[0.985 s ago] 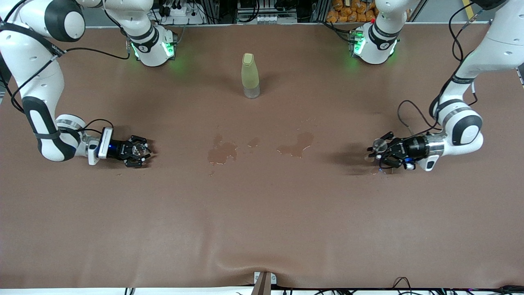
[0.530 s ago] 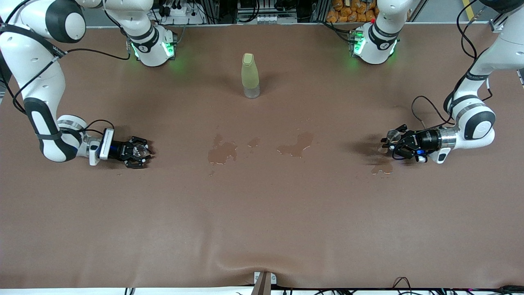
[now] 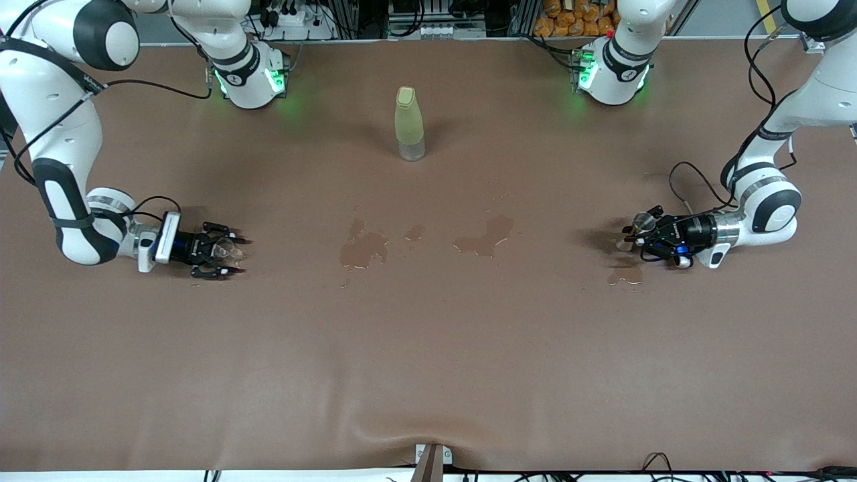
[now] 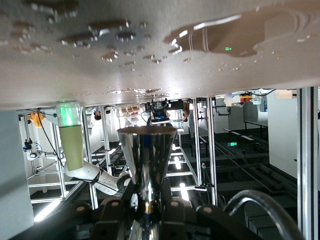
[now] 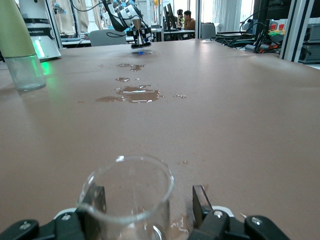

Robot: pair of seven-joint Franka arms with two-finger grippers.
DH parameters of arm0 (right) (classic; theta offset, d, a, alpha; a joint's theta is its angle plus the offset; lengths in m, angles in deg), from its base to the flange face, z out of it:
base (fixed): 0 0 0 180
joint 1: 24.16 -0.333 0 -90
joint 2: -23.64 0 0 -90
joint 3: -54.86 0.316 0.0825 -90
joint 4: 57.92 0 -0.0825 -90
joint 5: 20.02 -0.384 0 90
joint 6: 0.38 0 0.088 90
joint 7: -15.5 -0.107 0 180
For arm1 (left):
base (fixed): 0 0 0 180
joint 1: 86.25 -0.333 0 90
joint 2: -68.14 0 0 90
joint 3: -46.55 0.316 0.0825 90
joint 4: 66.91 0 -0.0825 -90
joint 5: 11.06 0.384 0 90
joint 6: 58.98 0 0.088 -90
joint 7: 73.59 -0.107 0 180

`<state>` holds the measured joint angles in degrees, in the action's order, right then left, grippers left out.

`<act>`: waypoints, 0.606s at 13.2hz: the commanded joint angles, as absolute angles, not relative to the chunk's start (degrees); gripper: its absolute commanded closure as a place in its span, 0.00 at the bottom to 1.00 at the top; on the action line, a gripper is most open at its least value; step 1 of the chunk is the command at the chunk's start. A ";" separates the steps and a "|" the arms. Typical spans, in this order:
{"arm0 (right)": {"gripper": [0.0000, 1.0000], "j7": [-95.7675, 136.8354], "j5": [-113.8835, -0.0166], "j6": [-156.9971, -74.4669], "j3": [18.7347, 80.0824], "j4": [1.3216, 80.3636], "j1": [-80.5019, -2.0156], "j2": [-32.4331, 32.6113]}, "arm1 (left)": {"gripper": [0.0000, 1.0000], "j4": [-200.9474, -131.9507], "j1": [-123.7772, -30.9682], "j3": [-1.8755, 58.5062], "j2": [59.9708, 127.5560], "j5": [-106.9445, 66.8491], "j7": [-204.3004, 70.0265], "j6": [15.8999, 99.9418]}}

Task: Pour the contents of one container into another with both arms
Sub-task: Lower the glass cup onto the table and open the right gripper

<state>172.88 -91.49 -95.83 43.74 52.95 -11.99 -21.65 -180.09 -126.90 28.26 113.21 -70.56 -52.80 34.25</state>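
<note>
- Now: right gripper low at the right arm's end of the brown tabletop, jaws spread apart. Tiny transparent glass cup stands upright between them on the tabletop; in the right wrist view a gap shows on at least one side, so I judge it not gripped.
- Left gripper raised at the left arm's end, jaws closed on the slim waist of the tiny grey metal cup. Cup's flared rim points down at the tabletop, long axis upright, crosswise to the level jaws. It does not touch the tabletop.
- Key relation: each cup sits within its own arm's jaws, and the two are well apart, at the two ends of the tabletop. The glass is far nearer the right arm; its long axis is vertical, crosswise to the level jaws.
- Judgement: if more pouring is due, the right jaws need only close in place; the cups must then be brought together mid-table.
- Count: one glass cup, one metal cup, one tall yellow-green bottle standing nearer the bases, two arms. Wet patches between the grippers: several, plus one beside the left jaws.
</note>
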 commanded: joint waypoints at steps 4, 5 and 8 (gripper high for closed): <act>0.01 176.35 -84.19 -97.66 40.45 49.49 -11.86 -18.03 | 1.00 -177.13 -126.68 28.71 116.04 -68.54 -53.90 32.95; 0.00 173.38 -81.57 -97.93 39.49 48.27 -11.94 -16.89 | 1.00 -176.95 -126.50 28.80 116.04 -68.54 -53.81 33.39; 0.00 161.44 -72.69 -98.02 38.17 45.54 -11.68 -11.97 | 1.00 -176.60 -125.89 28.89 115.78 -66.96 -53.81 34.97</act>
